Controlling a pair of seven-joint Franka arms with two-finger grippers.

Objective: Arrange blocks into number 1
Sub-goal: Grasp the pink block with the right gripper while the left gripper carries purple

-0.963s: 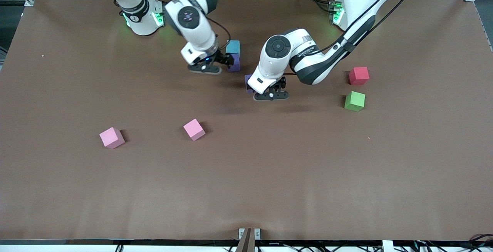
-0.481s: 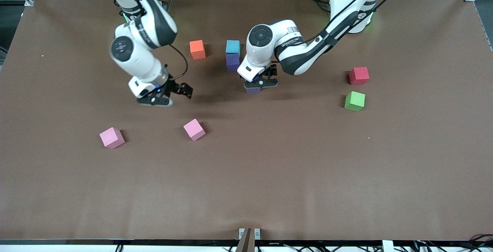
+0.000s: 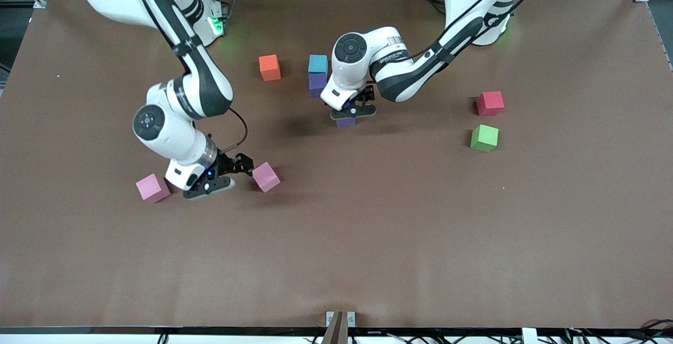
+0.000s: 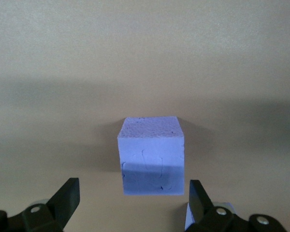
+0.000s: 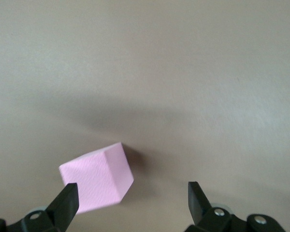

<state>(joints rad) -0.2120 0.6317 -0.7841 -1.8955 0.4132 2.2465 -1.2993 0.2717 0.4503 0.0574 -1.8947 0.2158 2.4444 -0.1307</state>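
Observation:
Two pink blocks lie near the right arm's end: one [image 3: 265, 176] [image 5: 97, 179] just ahead of my open right gripper [image 3: 239, 168] [image 5: 130, 200], close to one fingertip, and another [image 3: 152, 188] beside the right wrist. My open left gripper [image 3: 353, 111] [image 4: 133, 200] hovers low over a loose purple block [image 3: 345, 121] [image 4: 152, 154], which sits just ahead of its fingertips. A light blue block [image 3: 317, 63] touches a second purple block [image 3: 317, 83] that lies nearer to the front camera. An orange block [image 3: 269, 67] lies beside that pair.
A red block [image 3: 490, 103] and a green block [image 3: 484, 138] sit close together toward the left arm's end, the green one nearer to the front camera. The brown table [image 3: 368, 239] is bare in its nearest third.
The right arm swung away from the light blue and purple pair down to the pink blocks, uncovering the orange block. The left gripper shifted over the loose purple block. Both stayed open.

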